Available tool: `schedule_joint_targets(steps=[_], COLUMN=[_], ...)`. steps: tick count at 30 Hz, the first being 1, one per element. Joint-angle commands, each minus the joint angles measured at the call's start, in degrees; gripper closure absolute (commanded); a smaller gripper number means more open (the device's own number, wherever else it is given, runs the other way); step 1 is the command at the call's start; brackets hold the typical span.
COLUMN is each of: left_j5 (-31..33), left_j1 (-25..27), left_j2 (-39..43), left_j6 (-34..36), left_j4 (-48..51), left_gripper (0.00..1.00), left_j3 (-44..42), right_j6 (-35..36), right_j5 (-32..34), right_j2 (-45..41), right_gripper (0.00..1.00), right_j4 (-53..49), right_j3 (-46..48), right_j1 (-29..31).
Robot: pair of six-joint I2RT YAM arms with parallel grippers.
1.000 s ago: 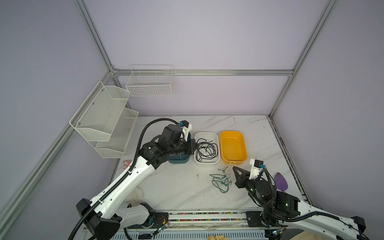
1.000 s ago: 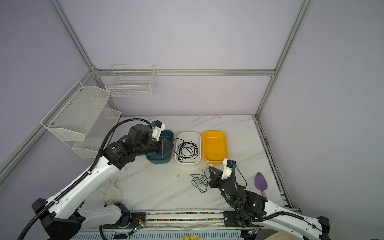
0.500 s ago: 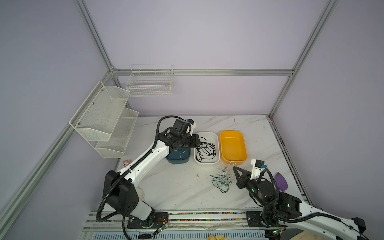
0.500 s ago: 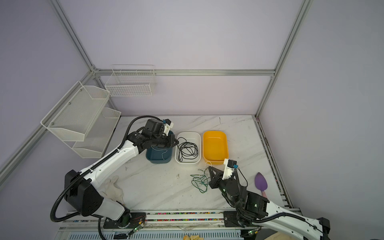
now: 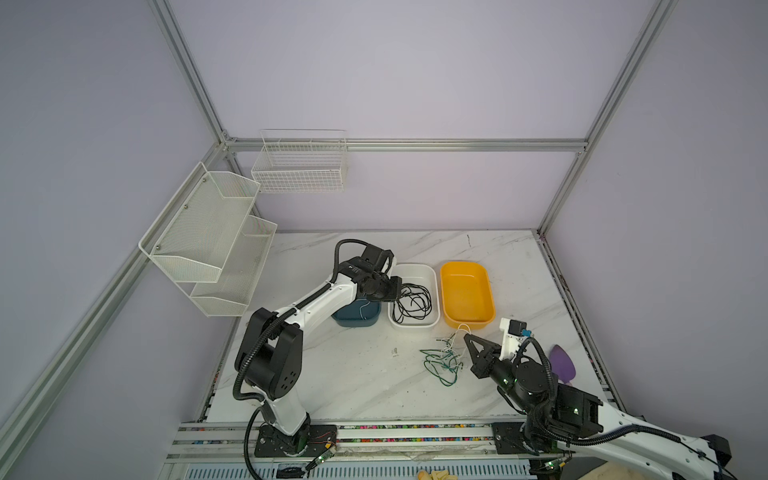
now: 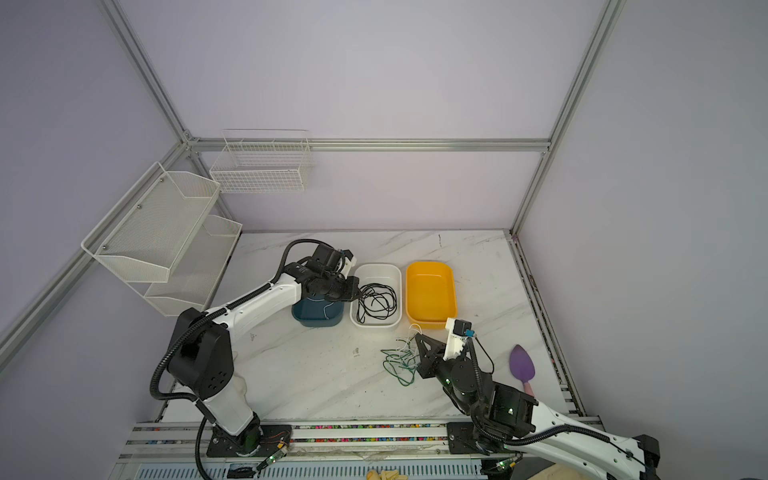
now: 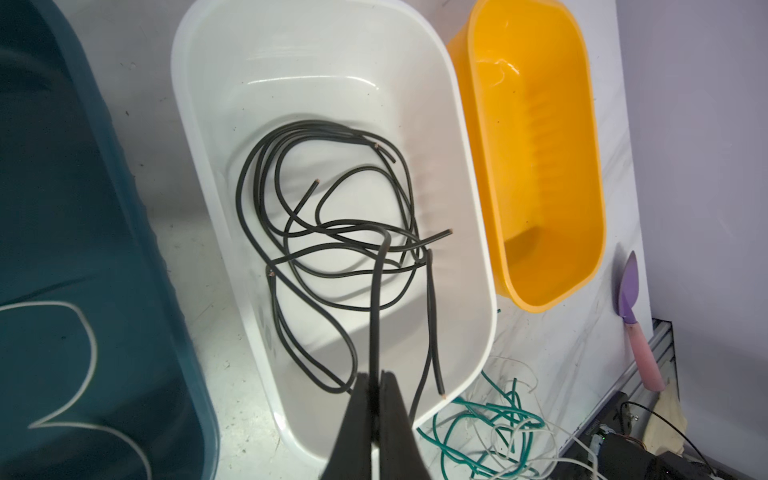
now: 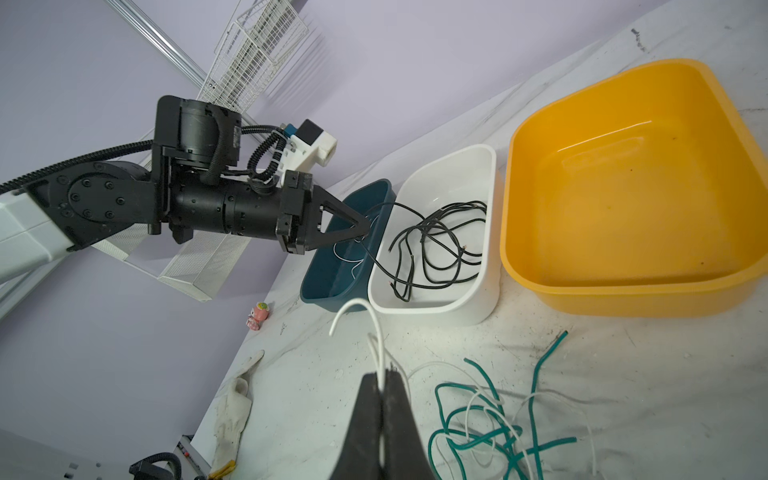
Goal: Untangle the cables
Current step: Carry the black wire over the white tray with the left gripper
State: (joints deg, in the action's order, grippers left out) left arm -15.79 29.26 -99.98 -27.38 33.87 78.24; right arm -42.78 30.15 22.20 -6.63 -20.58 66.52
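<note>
Seemingly, strands are being separated by colour. A thin black cable [image 7: 376, 311] is pinched in the closed left gripper [image 7: 376, 376] over the white plastic tub [image 7: 311, 54]. A thin white wire [image 8: 377, 340] from the green-and-white tangle [image 8: 478, 432] on the tabletop [image 8: 665, 374] is clamped in the closed right gripper [image 8: 383, 376]. Next, the black cable is to be lowered into the tub and let go.

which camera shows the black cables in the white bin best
The left wrist view: the black cables fill the frame inside the white bin, loops and cut ends distinct, one strand pinched in the shut left hand. The right wrist view shows them smaller, side-on. In both top views they are a small dark tangle.
</note>
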Motion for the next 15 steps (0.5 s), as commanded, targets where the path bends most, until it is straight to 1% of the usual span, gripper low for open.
schedule_joint_targets(steps=[1,6,15], left_j5=[2.16,3.48,3.57], left_j1=[-0.17,0.06,1.17], left_j2=[-0.59,-3.59,-7.17], left_j6=[2.14,2.41,2.96], left_j4=[-1.77,-1.85,-1.77], left_gripper=[1.0,1.0,1.0], left_j3=[2.59,3.46,6.09], right_j6=[-0.21,-0.21,-0.27], right_j5=[-0.36,-0.53,-1.67], right_j2=[0.21,0.91,2.44], right_gripper=[1.0,1.0,1.0], right_j4=[1.56,2.48,3.77], right_j3=[0.97,1.32,1.82], right_j1=[-0.16,-0.21,-0.16])
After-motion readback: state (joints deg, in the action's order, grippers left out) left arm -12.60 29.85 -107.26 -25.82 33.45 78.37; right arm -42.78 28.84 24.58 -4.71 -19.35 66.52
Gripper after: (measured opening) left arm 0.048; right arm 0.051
